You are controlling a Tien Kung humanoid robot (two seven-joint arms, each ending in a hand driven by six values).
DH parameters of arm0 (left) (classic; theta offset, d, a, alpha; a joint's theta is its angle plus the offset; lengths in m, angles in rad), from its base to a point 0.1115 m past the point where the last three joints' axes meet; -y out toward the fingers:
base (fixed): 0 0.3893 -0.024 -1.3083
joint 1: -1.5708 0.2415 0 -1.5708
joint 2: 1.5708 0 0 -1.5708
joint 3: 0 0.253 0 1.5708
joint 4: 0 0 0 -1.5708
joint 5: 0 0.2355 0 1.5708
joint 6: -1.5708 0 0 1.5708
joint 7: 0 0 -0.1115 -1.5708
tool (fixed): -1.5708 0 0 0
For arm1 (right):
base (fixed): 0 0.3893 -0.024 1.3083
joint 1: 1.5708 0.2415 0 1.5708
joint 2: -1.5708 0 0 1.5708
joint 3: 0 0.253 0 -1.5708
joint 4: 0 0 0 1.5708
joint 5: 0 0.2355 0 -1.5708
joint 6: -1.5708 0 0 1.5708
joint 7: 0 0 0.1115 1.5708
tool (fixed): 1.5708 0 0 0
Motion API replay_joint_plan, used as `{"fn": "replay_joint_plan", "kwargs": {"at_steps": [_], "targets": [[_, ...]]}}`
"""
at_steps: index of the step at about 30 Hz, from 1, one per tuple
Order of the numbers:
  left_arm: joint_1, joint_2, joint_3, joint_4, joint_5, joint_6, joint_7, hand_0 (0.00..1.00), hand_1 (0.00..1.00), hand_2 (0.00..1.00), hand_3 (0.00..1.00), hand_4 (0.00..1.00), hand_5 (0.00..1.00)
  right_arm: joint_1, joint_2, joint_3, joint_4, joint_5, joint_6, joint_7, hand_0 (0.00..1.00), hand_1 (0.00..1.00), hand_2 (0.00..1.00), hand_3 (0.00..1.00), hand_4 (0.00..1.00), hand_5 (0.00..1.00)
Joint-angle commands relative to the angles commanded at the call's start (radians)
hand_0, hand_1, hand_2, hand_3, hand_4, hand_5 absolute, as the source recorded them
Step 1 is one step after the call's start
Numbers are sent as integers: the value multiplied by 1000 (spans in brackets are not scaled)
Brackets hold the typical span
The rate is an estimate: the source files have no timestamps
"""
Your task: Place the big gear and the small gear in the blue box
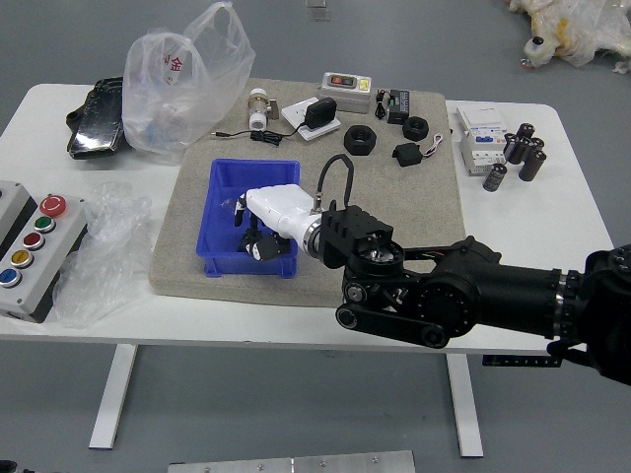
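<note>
My right hand (280, 210), white with black parts, reaches from the right over the blue box (223, 178), low above its middle. Dark shapes show beneath the hand inside the box; whether any is a held part cannot be made out. Farther back on the mat lie two black round pieces with central holes, which look like the gears: a thicker one, perhaps the big gear (360, 141), and a slimmer one, perhaps the small gear (415, 128). Their teeth are too small to see. At the bottom left corner a dark bit of my left hand (8, 465) barely shows.
The box stands on a grey mat (177, 266). Behind it are a plastic bag (187, 79), a white-capped bottle (258, 110) and a cabled adapter (319, 112). A button panel (44, 251) stands left; a white box (483, 138) and black cylinders (530, 164) stand right.
</note>
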Motion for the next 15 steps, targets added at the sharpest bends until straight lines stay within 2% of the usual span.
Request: {"fn": "replay_joint_plan", "kwargs": {"at_steps": [11, 12, 15], "targets": [[3, 3, -20, -4, 15, -1, 16, 653, 560, 532, 680, 661, 297, 2, -1, 8, -3, -4, 17, 0, 330, 580, 626, 673, 516, 128], [3, 3, -21, -4, 15, 0, 16, 653, 560, 531, 679, 660, 297, 2, -1, 8, -3, -4, 17, 1, 321, 580, 632, 683, 560, 145], [3, 3, -22, -4, 15, 0, 16, 653, 560, 531, 679, 660, 297, 2, -1, 10, -2, -4, 19, 2, 321, 580, 632, 683, 560, 145]]}}
